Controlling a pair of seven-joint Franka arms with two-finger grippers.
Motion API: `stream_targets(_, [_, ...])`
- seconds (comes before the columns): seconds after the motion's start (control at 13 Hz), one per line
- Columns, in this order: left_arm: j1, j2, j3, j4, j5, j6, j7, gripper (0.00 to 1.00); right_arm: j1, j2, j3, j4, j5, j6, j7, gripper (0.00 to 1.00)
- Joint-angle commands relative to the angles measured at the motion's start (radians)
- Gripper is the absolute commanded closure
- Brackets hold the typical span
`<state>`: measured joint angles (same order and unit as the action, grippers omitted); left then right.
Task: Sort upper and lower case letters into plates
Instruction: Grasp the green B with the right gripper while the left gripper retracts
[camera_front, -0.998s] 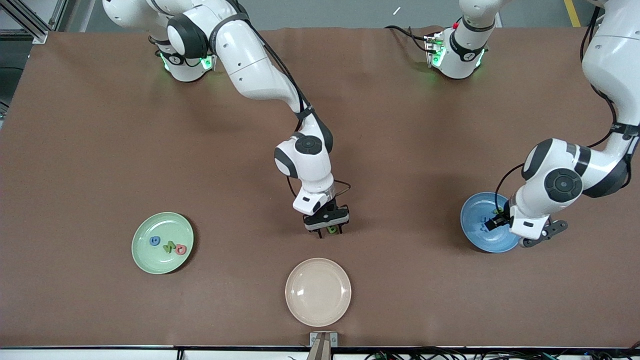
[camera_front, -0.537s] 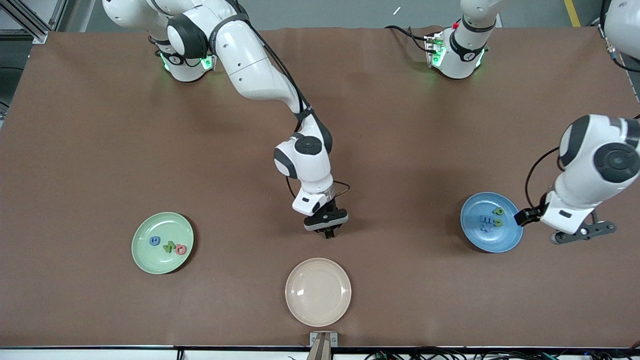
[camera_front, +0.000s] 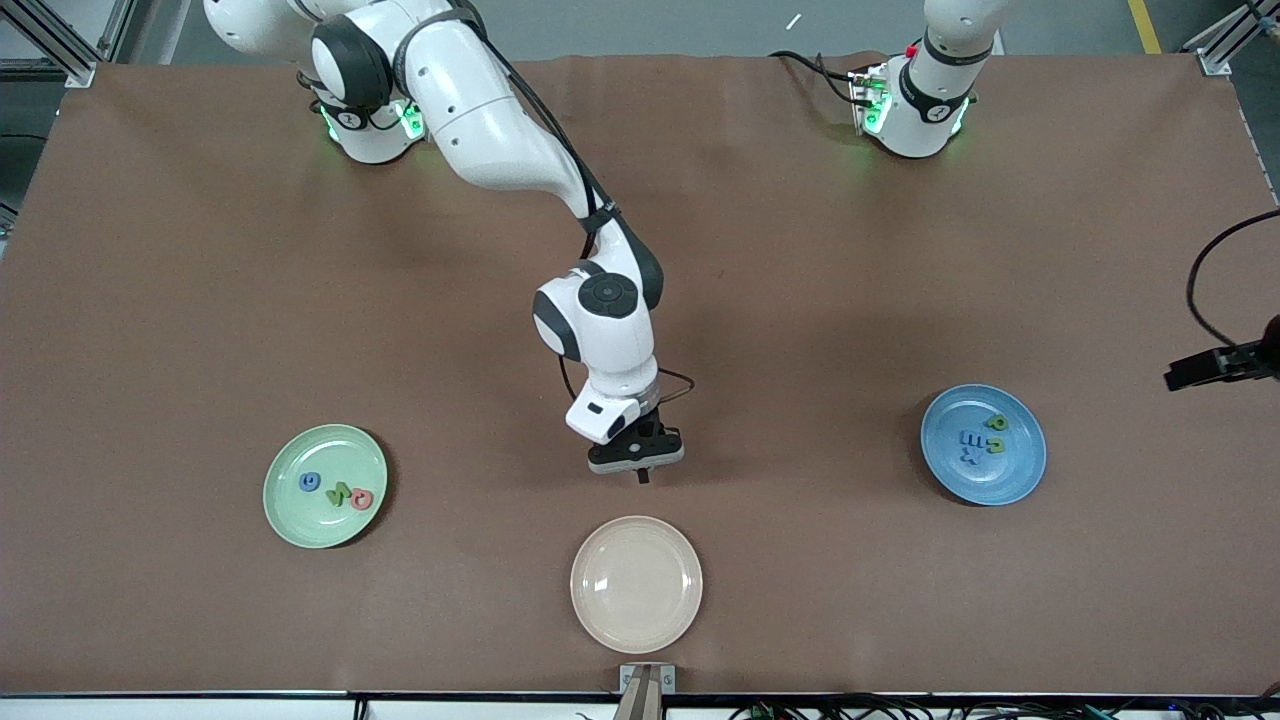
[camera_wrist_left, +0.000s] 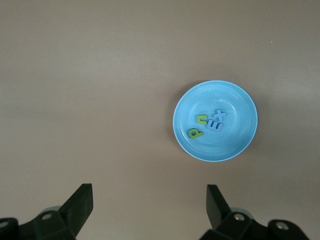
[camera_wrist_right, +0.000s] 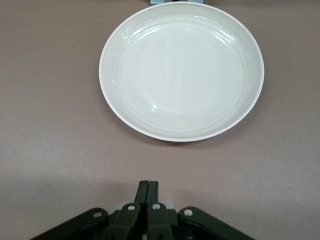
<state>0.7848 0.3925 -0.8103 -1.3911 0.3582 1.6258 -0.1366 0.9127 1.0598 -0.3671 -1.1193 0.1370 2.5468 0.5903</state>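
So, on the matte brown worktop (camera_front: 800, 250), the left gripper (camera_wrist_left: 150, 192) has lifted away from the glossy blue round plate (camera_front: 1020, 470), fingers apart. That leaves four chunky lowercase letters (camera_front: 985, 438) sorted in it. The right gripper (camera_front: 641, 472), just beside the smooth cream plate (camera_front: 636, 584), snapped its fingers together over the last green letter. Can't see it now, so maybe grabbed.

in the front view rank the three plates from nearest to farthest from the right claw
The right claw is shut, low over the table's middle.
1. Cream plate: closest, just nearer the front camera than the claw.
2. Green plate: toward the right arm's end, holding three letters.
3. Blue plate: toward the left arm's end, holding four letters.
The blue and green plates are nearly tied; green looks slightly closer.
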Motion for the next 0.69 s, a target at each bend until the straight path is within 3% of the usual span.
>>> stream_targets(0.0, [-0.006,-0.061,-0.006,0.003,-0.015,-0.059,0.012,0.00,0.008,0.009,0.027,-0.019,0.007,0.012,0.136,0.30])
stream_targets(0.31, [-0.027,-0.107,-0.010,0.029,-0.050,-0.096,0.009,0.00,0.043,0.034,0.027,-0.030,0.001,0.043,0.224,0.25])
stream_targets(0.38, [-0.094,-0.141,0.008,0.024,-0.047,-0.095,0.006,0.00,0.052,0.034,0.025,-0.045,-0.003,0.044,0.224,0.25])
stream_targets(0.61, [-0.266,-0.219,0.187,0.011,-0.068,-0.096,0.012,0.00,0.067,0.032,0.024,-0.066,-0.007,0.044,0.223,0.28])
